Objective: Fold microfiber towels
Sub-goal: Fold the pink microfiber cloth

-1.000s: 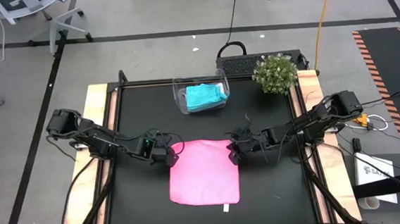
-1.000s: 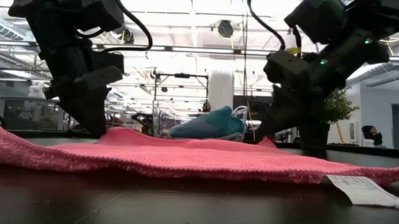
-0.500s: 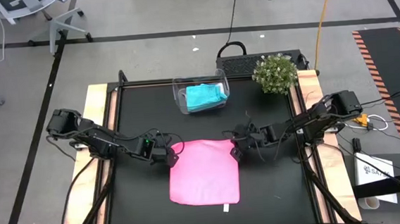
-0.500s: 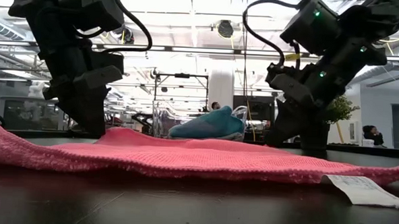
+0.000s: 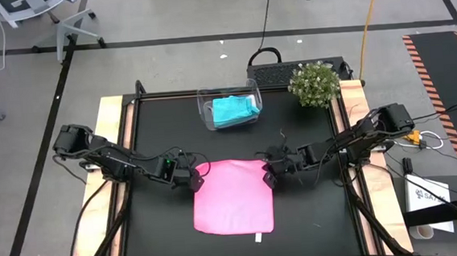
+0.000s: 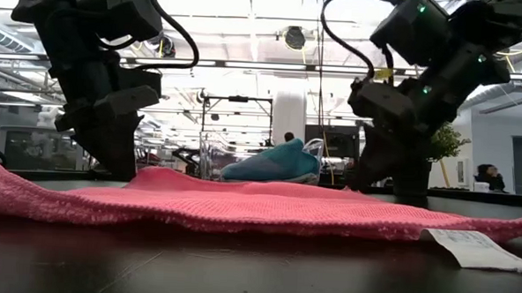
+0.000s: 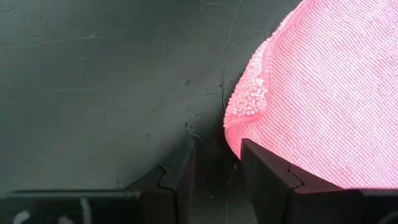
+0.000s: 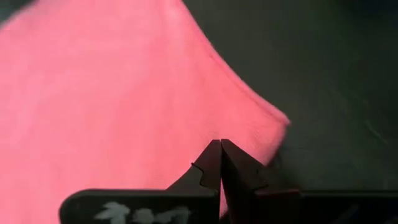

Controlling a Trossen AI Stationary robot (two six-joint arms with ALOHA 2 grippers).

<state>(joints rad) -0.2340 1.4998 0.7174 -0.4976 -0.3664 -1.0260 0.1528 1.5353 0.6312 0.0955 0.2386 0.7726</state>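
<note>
The pink towel (image 5: 232, 196) lies spread flat on the black table, with a white label (image 6: 468, 248) at its near right corner. My left gripper (image 7: 217, 168) stands open at the towel's far left corner (image 7: 249, 112), with bare table between its fingers. My right gripper (image 8: 221, 149) is shut, its tips over the towel just inside the far right corner (image 8: 273, 124). A teal towel (image 5: 234, 109) lies bunched in the clear tub (image 5: 205, 113) at the back. No grey-white towel is in view. My left gripper slants down from the table's left; one finger (image 7: 264, 174) stands at the pink towel's edge (image 7: 239, 140) below the far left corner, and I cannot tell whether it touches. My right gripper slants down from the right with shut fingertips (image 8: 214, 158) over the towel; whether they touch the cloth cannot be told.
A small potted plant (image 5: 314, 84) stands at the table's far right corner. The table has wooden side strips (image 5: 109, 152). Bare black surface lies to the left and right of the pink towel and between it and the tub.
</note>
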